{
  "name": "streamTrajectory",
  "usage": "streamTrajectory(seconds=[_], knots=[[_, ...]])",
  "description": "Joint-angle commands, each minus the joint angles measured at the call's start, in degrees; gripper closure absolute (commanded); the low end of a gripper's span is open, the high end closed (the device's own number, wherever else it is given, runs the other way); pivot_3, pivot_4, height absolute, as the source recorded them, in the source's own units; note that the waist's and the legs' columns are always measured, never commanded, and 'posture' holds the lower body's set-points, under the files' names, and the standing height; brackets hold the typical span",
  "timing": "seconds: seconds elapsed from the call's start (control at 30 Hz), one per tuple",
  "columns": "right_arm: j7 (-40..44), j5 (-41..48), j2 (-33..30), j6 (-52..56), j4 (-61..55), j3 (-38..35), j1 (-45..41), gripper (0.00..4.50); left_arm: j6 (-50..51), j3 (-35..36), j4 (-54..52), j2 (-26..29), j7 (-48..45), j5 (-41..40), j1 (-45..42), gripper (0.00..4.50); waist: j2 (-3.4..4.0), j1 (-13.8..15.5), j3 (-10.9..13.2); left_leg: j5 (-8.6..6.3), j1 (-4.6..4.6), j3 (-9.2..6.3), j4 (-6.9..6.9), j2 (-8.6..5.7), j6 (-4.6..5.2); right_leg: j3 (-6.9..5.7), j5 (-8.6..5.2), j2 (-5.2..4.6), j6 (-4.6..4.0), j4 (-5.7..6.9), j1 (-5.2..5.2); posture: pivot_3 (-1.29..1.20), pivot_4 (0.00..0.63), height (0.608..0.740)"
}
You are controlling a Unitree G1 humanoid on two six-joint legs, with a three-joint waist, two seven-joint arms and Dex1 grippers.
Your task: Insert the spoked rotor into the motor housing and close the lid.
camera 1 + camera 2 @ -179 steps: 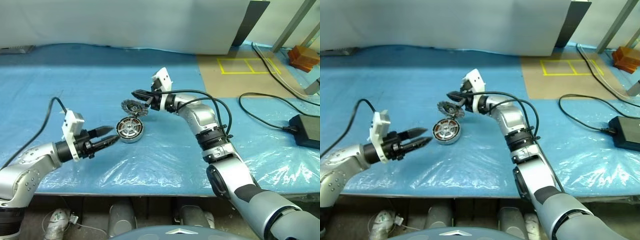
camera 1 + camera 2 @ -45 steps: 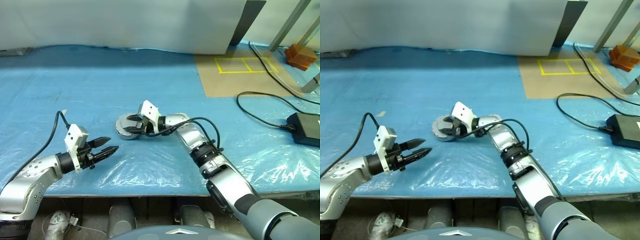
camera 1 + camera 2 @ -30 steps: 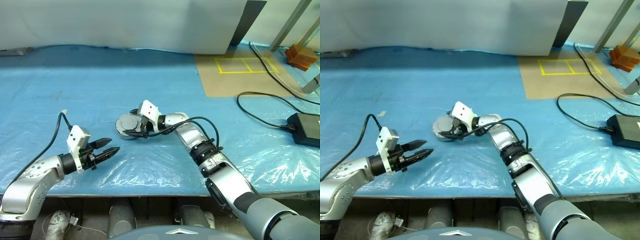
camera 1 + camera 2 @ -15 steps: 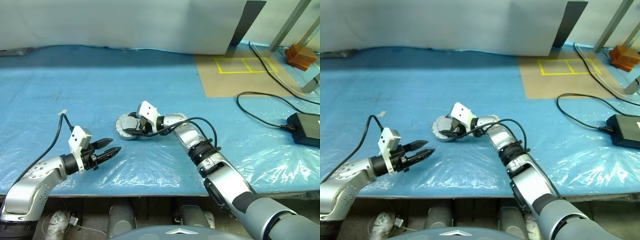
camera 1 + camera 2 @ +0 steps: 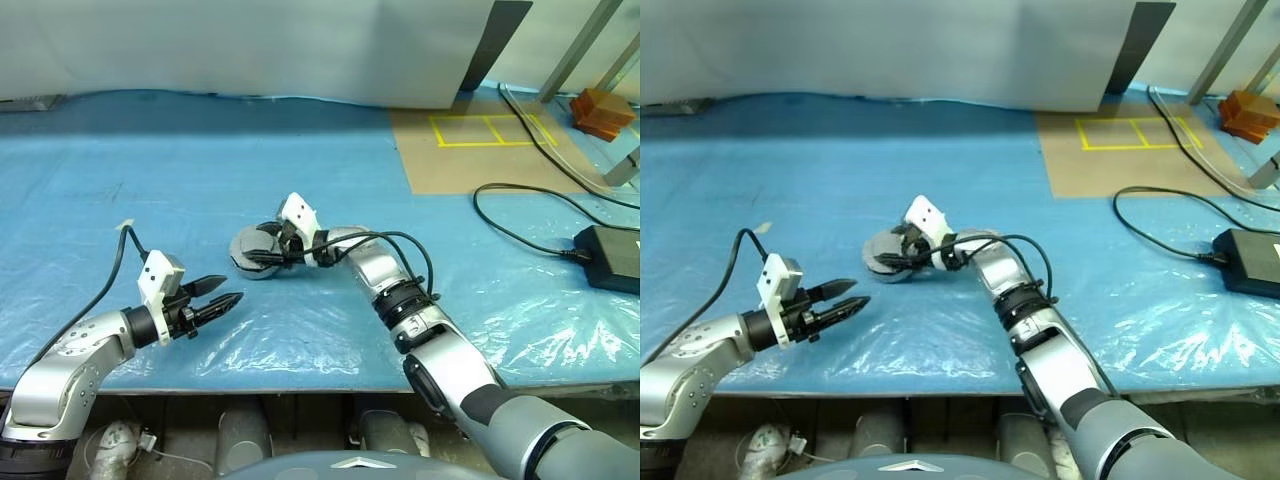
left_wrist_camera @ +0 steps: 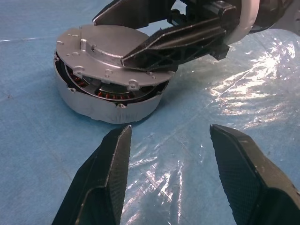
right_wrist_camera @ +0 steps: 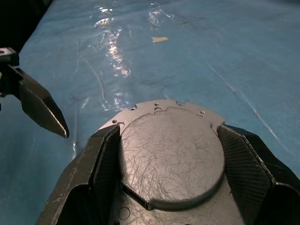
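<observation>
- The motor housing (image 6: 110,96) sits on the blue sheet (image 5: 150,170) near the table's middle, with the lid (image 6: 112,54) lying on top of it, tilted: copper windings show through a gap under its near edge, so it is not seated.
- The spoked rotor cannot be made out; judging by the lid's place, it is probably already inside.
- The right gripper (image 7: 168,157) straddles the lid, one finger at each side of the raised centre, pinching it.
- The left gripper (image 5: 222,292) hangs at about seven o'clock from the housing, well apart, fingers spread and empty.
- To do this well, I would level the lid, centre it over the housing, then press straight down evenly.
- Bracing the housing with the left gripper could stop it sliding on the slick plastic.
</observation>
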Motion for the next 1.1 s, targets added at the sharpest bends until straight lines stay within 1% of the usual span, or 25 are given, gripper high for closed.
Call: streamTrajectory(seconds=[0.03,0.1,0.3,0.43,0.77,0.97,1.1], knots=[[-1.5,2.6,1.6,2.7,-3.9,-2.0,-1.9,1.57,-0.7,0.9,-0.6,-0.7,0.4,-0.8,-0.8,1.71,0.01,0.0,0.0,0.00,0.00,0.00,-0.01,0.00,0.00,0.00,0.00,0.00,0.00,0.00,0.00,0.00,0.150,0.740],[-2.5,2.3,1.9,3.0,-4.0,-2.0,-1.9,1.57,-0.5,1.0,-0.6,-0.8,0.5,-1.0,-1.0,1.71,0.01,0.0,0.0,0.00,0.00,0.00,-0.01,0.00,0.00,0.00,0.00,0.00,0.00,0.00,-0.01,0.00,0.150,0.740],[-3.7,-3.3,2.0,-1.7,-4.3,4.0,1.3,1.57,-0.4,1.0,-0.7,-1.0,0.6,-1.0,-0.9,1.71,0.01,0.0,0.0,0.00,0.00,0.01,-0.05,0.00,-0.01,0.00,0.00,0.00,0.00,-0.02,-0.03,0.00,0.150,0.740],[-4.6,-4.1,1.5,-3.4,-1.8,3.7,0.8,1.57,-0.3,0.9,-1.0,-1.0,0.7,-1.0,-0.8,1.71,0.01,-0.1,0.0,0.00,0.00,0.03,-0.09,0.00,-0.01,0.00,0.00,0.00,0.00,-0.05,-0.03,0.00,0.150,0.740],[-3.8,-4.9,-0.3,-6.1,2.8,3.5,-0.3,1.57,-0.4,0.7,-1.1,-0.9,0.7,-0.8,-0.7,1.71,0.01,0.0,0.0,0.00,0.02,0.03,-0.07,-0.02,-0.01,0.01,0.00,-0.02,0.00,-0.01,-0.02,0.00,0.150,0.740],[-3.7,-6.5,-1.0,-8.7,5.1,4.8,0.7,1.57,-0.4,0.4,-1.0,-1.0,0.7,-0.7,-1.0,1.71,0.01,0.0,0.0,0.00,0.07,0.03,-0.06,-0.02,0.00,0.02,0.00,-0.02,0.00,0.01,0.02,0.00,0.150,0.740],[-2.2,-6.4,-1.5,-9.0,5.4,5.4,1.9,1.57,-0.4,0.1,-1.0,-1.1,0.6,-0.6,-1.0,1.71,0.01,0.0,0.0,0.00,0.11,0.03,-0.06,-0.02,0.00,0.02,-0.01,-0.02,-0.01,0.01,0.06,0.00,0.150,0.740]])
